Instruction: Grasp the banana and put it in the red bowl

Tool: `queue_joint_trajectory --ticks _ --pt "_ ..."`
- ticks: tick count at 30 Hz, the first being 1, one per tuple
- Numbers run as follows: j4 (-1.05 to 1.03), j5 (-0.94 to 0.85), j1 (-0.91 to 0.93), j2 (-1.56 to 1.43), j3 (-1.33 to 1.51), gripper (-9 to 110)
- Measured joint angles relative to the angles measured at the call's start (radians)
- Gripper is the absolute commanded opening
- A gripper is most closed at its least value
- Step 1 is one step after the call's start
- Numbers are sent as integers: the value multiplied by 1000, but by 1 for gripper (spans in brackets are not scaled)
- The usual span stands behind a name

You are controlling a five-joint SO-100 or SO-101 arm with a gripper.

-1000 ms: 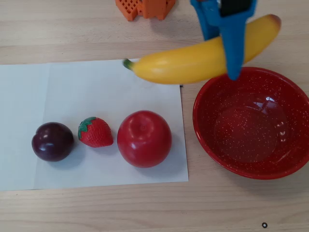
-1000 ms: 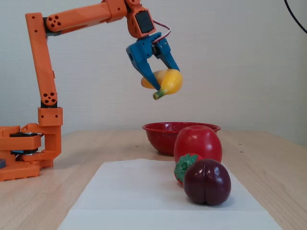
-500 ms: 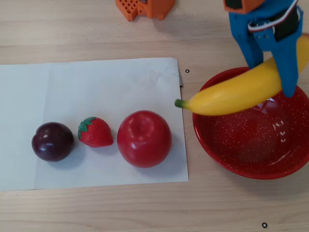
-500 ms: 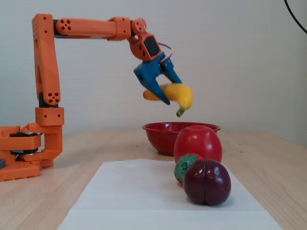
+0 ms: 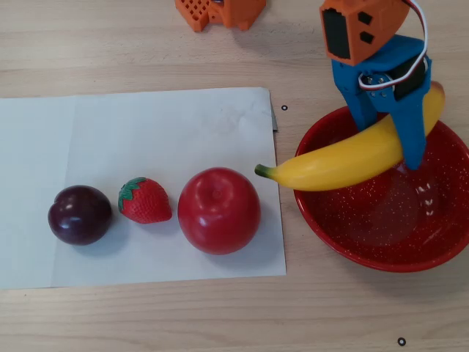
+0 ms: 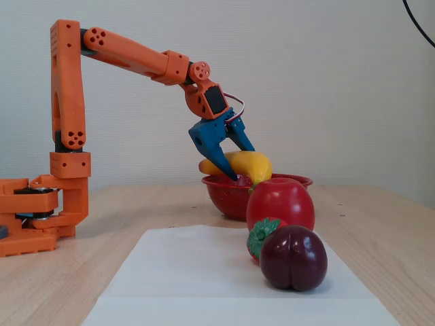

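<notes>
No readable text, labels, brands, numbers or signs in either view. Checked the white paper sheet (image 5: 146, 147): blank. Orange arm (image 6: 129, 54) and its blue hand (image 6: 234, 163): no markings legible. Banana (image 5: 344, 158), red bowl (image 5: 381, 235), apple (image 5: 218, 210), strawberry (image 5: 144, 200), plum (image 5: 79, 214): no stickers or print. Worktop (image 5: 146, 315) bare wood grain, a few small dark dots on it, not legible as any sign.
</notes>
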State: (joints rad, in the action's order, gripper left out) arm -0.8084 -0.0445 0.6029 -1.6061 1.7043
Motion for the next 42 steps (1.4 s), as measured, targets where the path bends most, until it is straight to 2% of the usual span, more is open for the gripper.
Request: queue_joint_trajectory --ticks 8,13,19,28,36,42 --pt "-123 -51 0 11 -72 39" --pt "-261 -81 2 15 -253 25" --pt "-462 -97 -43 15 -448 0" --pt "-667 -101 -109 -63 -557 0" --pt "-723 -80 -241 -268 -554 0" --pt "-676 -60 -341 -522 -339 0"
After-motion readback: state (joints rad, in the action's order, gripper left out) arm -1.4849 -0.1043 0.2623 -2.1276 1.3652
